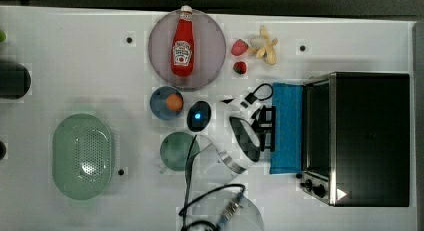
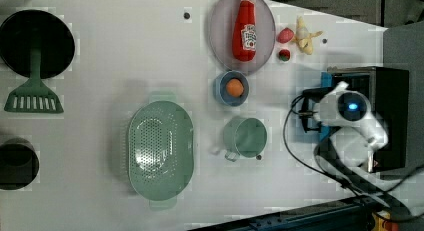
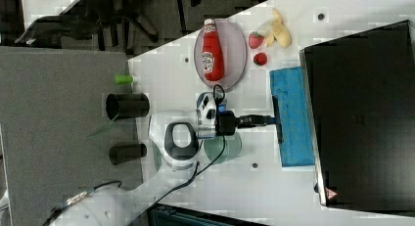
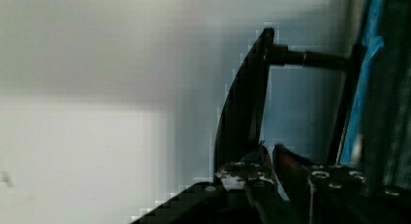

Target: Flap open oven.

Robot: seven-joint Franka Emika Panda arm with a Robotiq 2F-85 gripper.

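The oven (image 1: 370, 138) stands at the top view's right, black on top, with a silver front frame and two black knobs (image 1: 313, 186). Its blue glass door (image 1: 287, 128) is only partly flapped down, still tilted above the table, pointing to the top view's left. My gripper (image 1: 268, 127) reaches over the table to the door's dark bar handle (image 1: 271, 116). In the right view the gripper (image 3: 264, 121) meets the handle (image 3: 278, 119) near its middle. In the wrist view the fingertips (image 4: 261, 158) sit close together, shut, right beside the handle bar (image 4: 247, 107).
Behind my arm stand a green cup (image 1: 176, 150) and a blue bowl (image 1: 159, 103) holding an orange ball. A ketchup bottle (image 1: 182, 41) lies on a grey plate (image 1: 210, 66). A green colander (image 1: 82, 156), a banana (image 1: 265, 45) and black cables (image 1: 210, 201) also lie on the table.
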